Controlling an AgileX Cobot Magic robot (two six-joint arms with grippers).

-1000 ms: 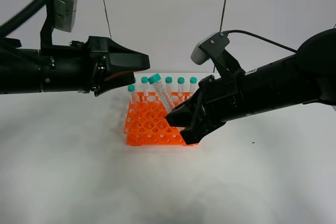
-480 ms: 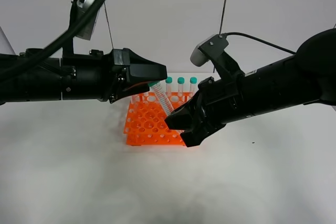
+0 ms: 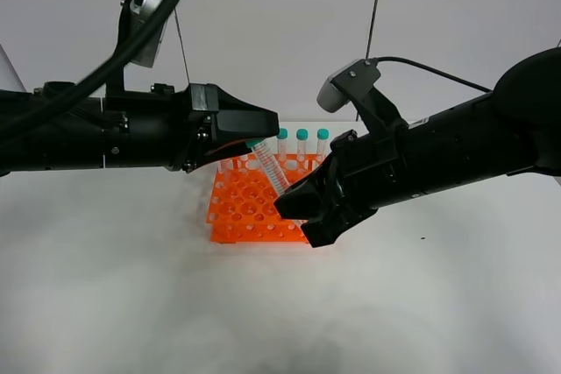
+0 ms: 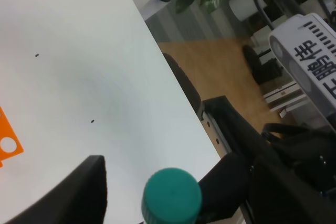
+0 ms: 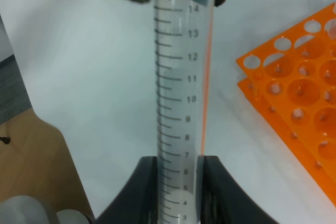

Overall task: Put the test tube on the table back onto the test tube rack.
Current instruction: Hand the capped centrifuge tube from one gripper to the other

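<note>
Left gripper reaches in level from the left, jaws apart; right gripper slants down leftward, jaws clamped.

**Black twin arms, grey-white wrist cams**

Matte black tubular left arm and right arm, ribbed collars. The left gripper and right gripper have black wedge fingers, with orange inside the left. Left wrist camera and right wrist camera are grey-white; the right has dark printed characters. Thick black cable on the left, thin black cable on the right.
</note>
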